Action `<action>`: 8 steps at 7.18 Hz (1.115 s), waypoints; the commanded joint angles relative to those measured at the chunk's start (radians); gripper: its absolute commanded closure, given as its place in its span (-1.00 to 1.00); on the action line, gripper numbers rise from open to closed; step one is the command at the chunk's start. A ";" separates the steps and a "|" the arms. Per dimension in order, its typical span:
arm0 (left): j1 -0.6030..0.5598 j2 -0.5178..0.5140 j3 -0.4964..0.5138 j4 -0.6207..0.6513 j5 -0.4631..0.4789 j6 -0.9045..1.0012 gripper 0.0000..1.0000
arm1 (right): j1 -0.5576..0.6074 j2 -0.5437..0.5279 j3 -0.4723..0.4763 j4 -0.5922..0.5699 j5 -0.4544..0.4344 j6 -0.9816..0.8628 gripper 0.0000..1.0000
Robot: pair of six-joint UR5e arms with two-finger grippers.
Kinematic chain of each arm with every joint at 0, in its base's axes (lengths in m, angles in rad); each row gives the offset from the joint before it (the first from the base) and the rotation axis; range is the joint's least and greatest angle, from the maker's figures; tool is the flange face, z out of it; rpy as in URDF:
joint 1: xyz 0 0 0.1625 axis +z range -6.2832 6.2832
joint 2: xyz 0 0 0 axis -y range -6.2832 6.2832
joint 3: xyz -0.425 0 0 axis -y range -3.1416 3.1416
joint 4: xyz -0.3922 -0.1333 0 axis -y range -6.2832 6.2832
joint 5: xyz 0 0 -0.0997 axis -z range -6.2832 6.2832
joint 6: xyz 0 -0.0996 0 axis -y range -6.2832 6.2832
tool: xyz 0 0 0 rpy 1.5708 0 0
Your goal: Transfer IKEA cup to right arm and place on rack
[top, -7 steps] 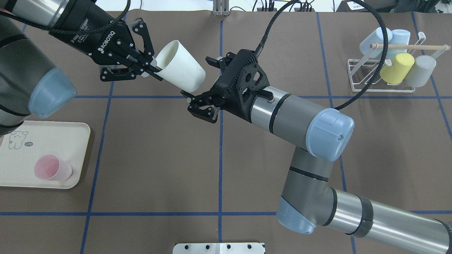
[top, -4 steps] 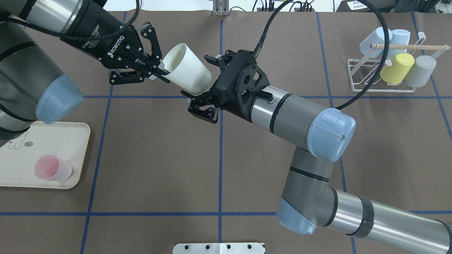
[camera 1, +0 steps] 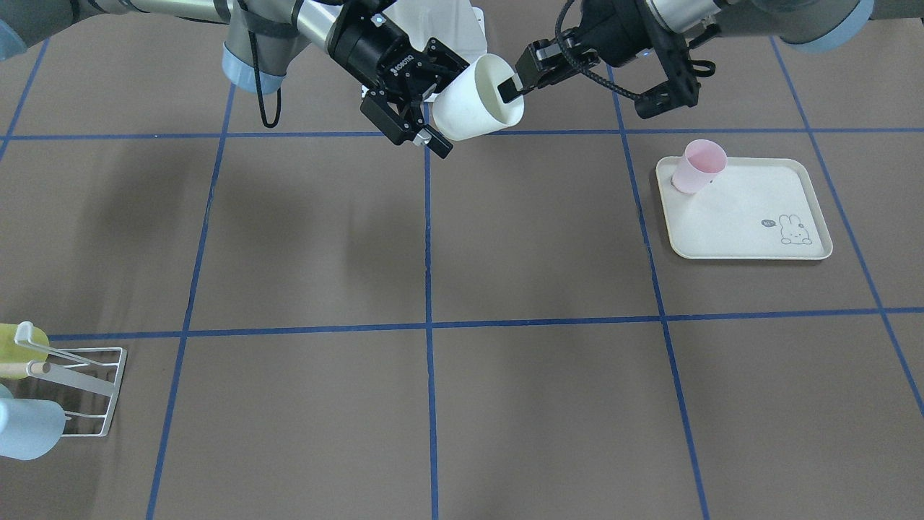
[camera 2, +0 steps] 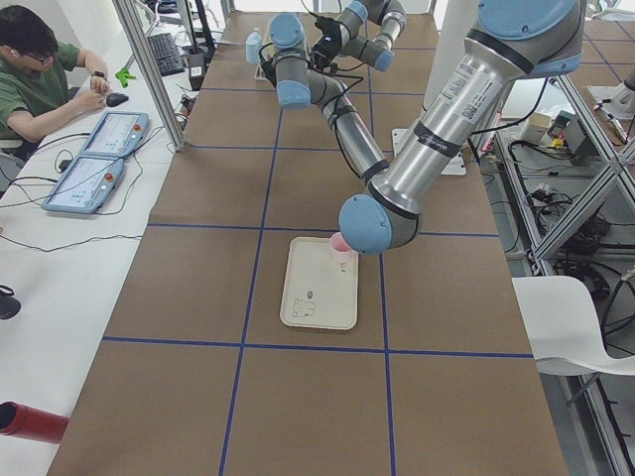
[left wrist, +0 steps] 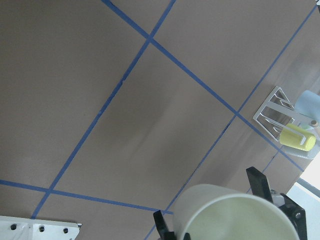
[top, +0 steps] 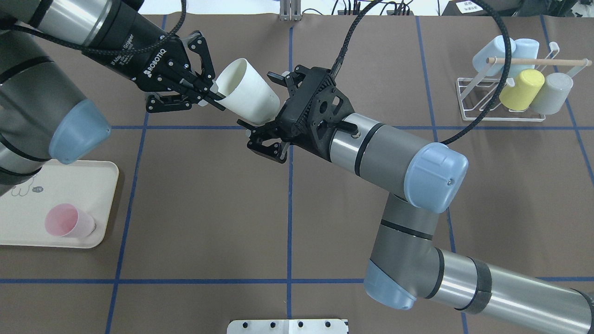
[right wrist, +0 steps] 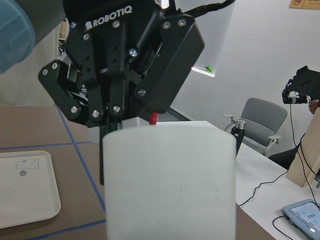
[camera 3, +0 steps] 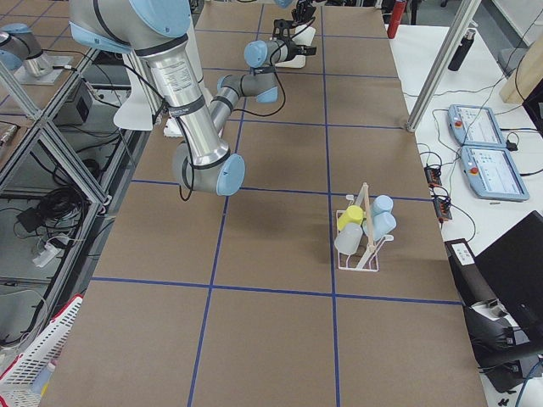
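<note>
The left gripper [top: 214, 95] is pinching the white cup [top: 246, 95] by its rim, holding it aloft over the counter [top: 209, 208] — base pointing into the right gripper [top: 260, 101], whose jaws are straddling that base, spread wide and clasping nothing yet.

The cup [top: 248, 95] is white, the tray [top: 93, 195] cream.

4 exterior views sharing table [top: 209, 208], 2 wrist close-ups

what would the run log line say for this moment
phase: handover | left gripper: shut on white cup rim | right gripper: open, straddling cup base | cup: midair | rack: cup not yet on it
</note>
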 commanded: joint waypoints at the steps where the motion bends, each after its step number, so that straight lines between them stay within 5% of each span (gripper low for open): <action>1: 0.001 -0.001 0.001 0.000 0.002 0.000 1.00 | -0.009 -0.002 0.002 0.000 0.000 -0.002 -0.89; 6: 0.001 -0.005 0.014 0.000 0.002 0.000 1.00 | -0.011 0.001 0.005 -0.002 0.000 -0.026 -0.78; 8: 0.001 -0.011 0.015 0.000 0.002 0.000 1.00 | -0.009 -0.002 0.018 -0.008 0.002 -0.034 -0.57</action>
